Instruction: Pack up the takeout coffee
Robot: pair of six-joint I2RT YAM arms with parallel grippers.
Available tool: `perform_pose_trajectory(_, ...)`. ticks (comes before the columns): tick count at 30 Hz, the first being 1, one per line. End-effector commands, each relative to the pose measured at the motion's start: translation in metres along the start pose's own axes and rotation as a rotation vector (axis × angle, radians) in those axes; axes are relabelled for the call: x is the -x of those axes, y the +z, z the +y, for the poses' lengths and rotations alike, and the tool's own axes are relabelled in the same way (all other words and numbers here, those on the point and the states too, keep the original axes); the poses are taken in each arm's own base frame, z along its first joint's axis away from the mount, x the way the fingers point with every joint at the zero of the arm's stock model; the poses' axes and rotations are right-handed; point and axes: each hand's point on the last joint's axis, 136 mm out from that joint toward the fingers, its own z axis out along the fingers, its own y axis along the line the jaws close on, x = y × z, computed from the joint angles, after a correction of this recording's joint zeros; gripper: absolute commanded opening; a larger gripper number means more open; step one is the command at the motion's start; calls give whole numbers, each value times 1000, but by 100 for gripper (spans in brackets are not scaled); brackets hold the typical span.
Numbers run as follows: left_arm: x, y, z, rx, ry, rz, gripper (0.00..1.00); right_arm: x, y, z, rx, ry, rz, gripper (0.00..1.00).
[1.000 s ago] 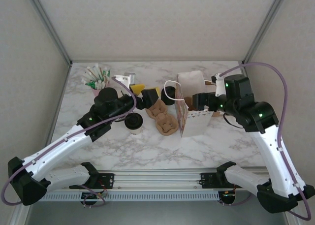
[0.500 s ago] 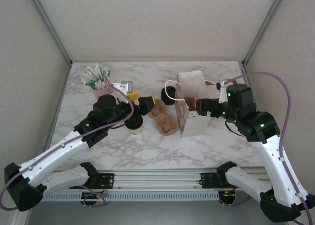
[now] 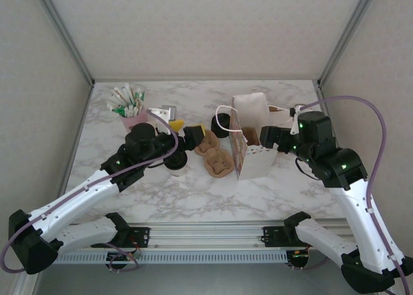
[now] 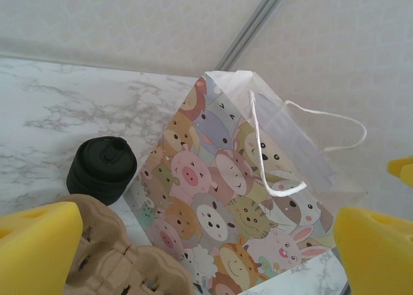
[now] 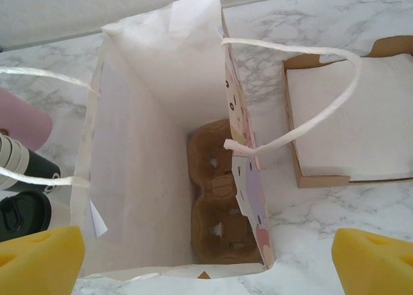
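Observation:
The takeout coffee [image 3: 175,164] stands left of the bag, mostly covered by my left arm, with only its dark lid peeking out. My left gripper [image 3: 187,131] hovers open beyond it, empty. Its yellow pads [image 4: 35,246] frame the cartoon-animal paper bag [image 4: 226,204]. The bag [image 3: 248,154] stands upright with its mouth open. My right gripper [image 3: 266,137] is open and empty at the bag's right rim [image 5: 206,263]. From there it looks down into the bag [image 5: 161,82], where a brown cup carrier [image 5: 219,204] lies on the floor.
A second brown carrier [image 3: 216,156] lies between coffee and bag. A short all-black cylinder [image 4: 102,169] stands behind it. A pink holder of sticks [image 3: 129,108] is at the far left. A brown box of white napkins [image 5: 348,124] sits to the right of the bag.
My left arm has sunk a little. My right arm has drawn back a little beside the bag.

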Motion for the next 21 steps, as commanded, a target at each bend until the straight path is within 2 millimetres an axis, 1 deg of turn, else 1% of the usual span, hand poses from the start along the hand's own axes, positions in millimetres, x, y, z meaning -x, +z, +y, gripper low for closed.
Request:
perform_pose_trajectory(1, 21, -3, -9, -15, 15, -68, 100, 5, -1, -8, -41, 12, -37, 99)
perform_pose_trajectory(6, 28, -4, -4, 36, 6, -78, 100, 3, -1, -9, -40, -24, -46, 99)
perform_pose_trajectory(11, 30, -8, 10, 113, -16, -94, 100, 2, -3, -9, -38, -64, -37, 99)
perform_pose_trajectory(15, 28, -12, 23, 179, -20, -103, 100, 1, -10, 2, 39, -97, -53, 99)
perform_pose_trajectory(18, 27, -15, 29, 208, -15, -105, 100, 1, -18, 14, 111, -107, -62, 99)
perform_pose_trajectory(21, 25, -18, 32, 220, -3, -108, 100, 1, -21, 23, 168, -114, -57, 99)
